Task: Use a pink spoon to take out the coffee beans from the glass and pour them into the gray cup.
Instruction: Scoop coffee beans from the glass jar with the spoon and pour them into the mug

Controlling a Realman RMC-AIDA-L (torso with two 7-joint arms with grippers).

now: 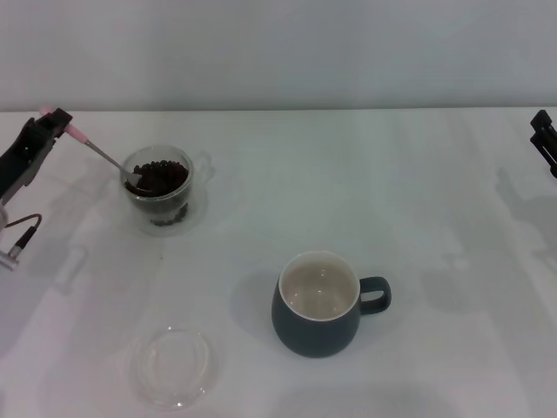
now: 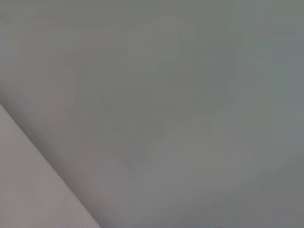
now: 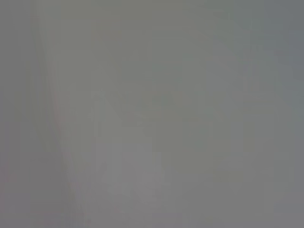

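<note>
Gripping the pink handle of the spoon (image 1: pixel 97 152), the left gripper (image 1: pixel 54 124) sits at the far left of the table (image 1: pixel 348 192), its fingers closed on the handle's end. The spoon slants down to the right from there: a short pale pink handle, a thin metal neck, and a shiny bowl dipped inside the glass (image 1: pixel 161 190). The glass is small and clear, with a clear side handle on its right and a wide clear base; dark, nearly black beans (image 1: pixel 163 177) heap inside it around the spoon's bowl. Nearer the front edge, a flat clear dish (image 1: pixel 172 366) lies by itself. Right of it, well apart from the glass, stands the cup (image 1: pixel 318 304), squat and dark blue-grey with a cream inside and a loop handle pointing right. At the far right edge the right gripper (image 1: pixel 545 139) hangs above the table, only partly in view; I cannot tell how its fingers stand. Both wrist views show only blank grey.
</note>
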